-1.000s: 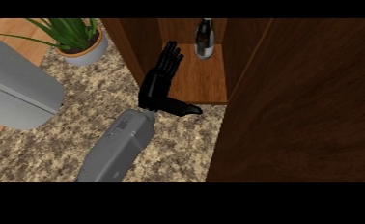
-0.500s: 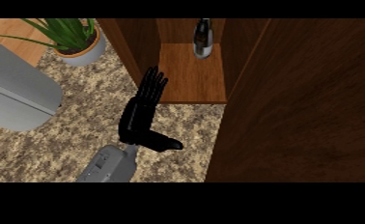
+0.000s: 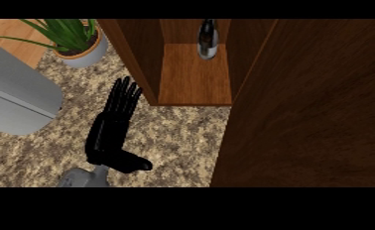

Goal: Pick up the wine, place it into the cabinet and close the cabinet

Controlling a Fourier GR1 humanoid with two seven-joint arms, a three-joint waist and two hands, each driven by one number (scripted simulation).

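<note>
So the cabinet [image 3: 194, 78] was sitting wide open, its door [image 3: 307, 105] swung out right, the left hand [image 3: 110, 130] had backed off over the counter [image 3: 176, 135] flat-fingered and empty, wine [image 3: 208, 38] already standing inside, so probably just closing left.

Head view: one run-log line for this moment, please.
wine bottle: inside cabinet | door: open | left hand: open, empty, over counter

The dark wine bottle [image 3: 208, 38] stands upright inside the open wooden cabinet [image 3: 194, 78], at its back.
</note>
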